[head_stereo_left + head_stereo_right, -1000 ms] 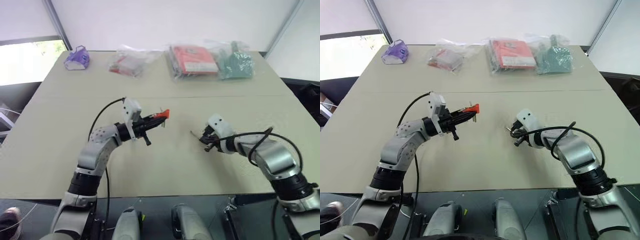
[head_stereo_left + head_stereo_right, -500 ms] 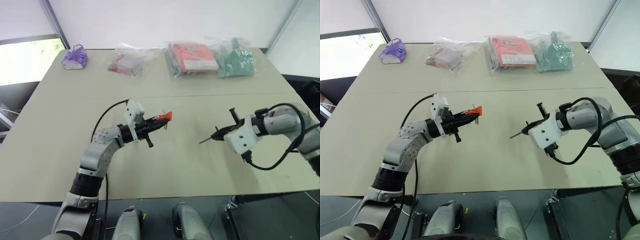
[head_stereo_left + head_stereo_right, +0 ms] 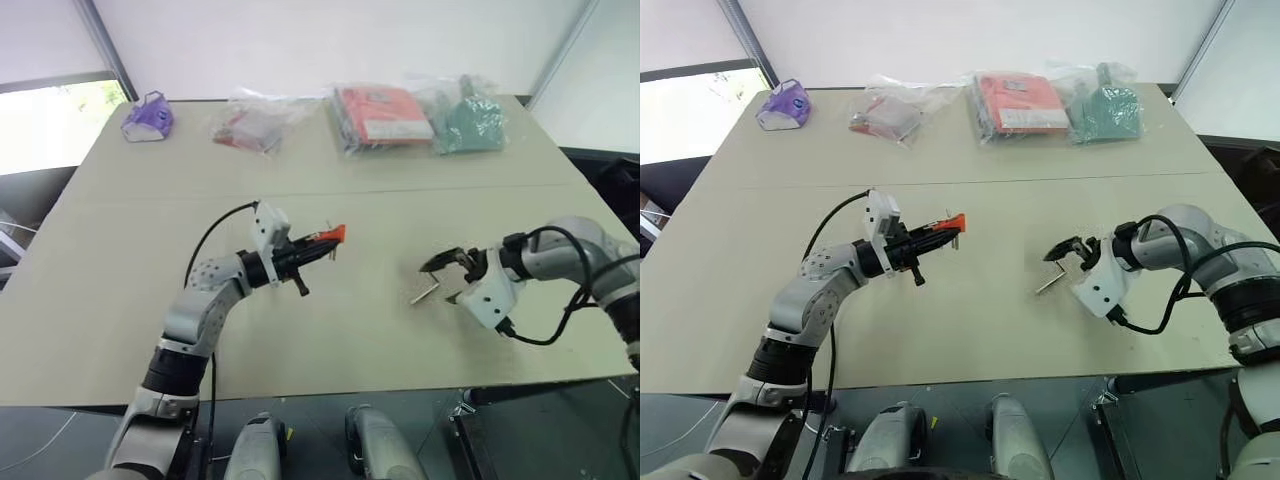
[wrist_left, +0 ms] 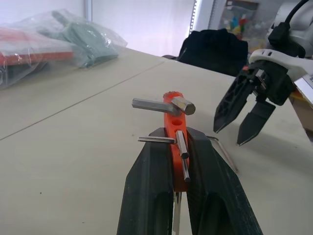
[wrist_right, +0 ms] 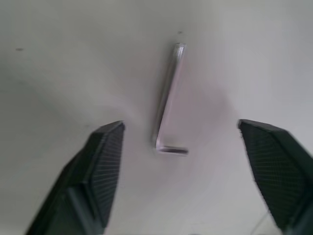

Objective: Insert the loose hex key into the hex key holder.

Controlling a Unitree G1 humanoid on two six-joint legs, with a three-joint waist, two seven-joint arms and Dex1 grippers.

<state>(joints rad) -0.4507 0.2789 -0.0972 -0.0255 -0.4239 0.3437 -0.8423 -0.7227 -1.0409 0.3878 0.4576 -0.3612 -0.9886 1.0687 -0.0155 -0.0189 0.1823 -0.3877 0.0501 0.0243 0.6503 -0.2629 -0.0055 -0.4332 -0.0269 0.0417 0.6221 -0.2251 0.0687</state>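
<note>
My left gripper [image 3: 318,244] is shut on the orange hex key holder [image 3: 332,236], holding it above the middle of the table, roughly level. In the left wrist view the holder [image 4: 173,116] stands between the two black fingers, with a few metal keys sticking out of it. The loose hex key [image 3: 425,293], a thin L-shaped grey rod, lies flat on the table to the right. My right gripper [image 3: 440,280] hangs open just above it and points down at it. From the right wrist the key [image 5: 167,98] lies between the spread fingers, touching neither one.
Along the far edge of the table [image 3: 330,350] lie a purple object [image 3: 147,115], a clear bag with a red item [image 3: 250,128], a red packet in clear plastic [image 3: 385,115] and a bagged green object [image 3: 470,125]. A seam [image 3: 420,190] crosses the tabletop.
Just over a second ago my right gripper held the loose hex key in the air. It has rolled over, opened and let go, and the key now lies on the table. The left arm stayed still.
</note>
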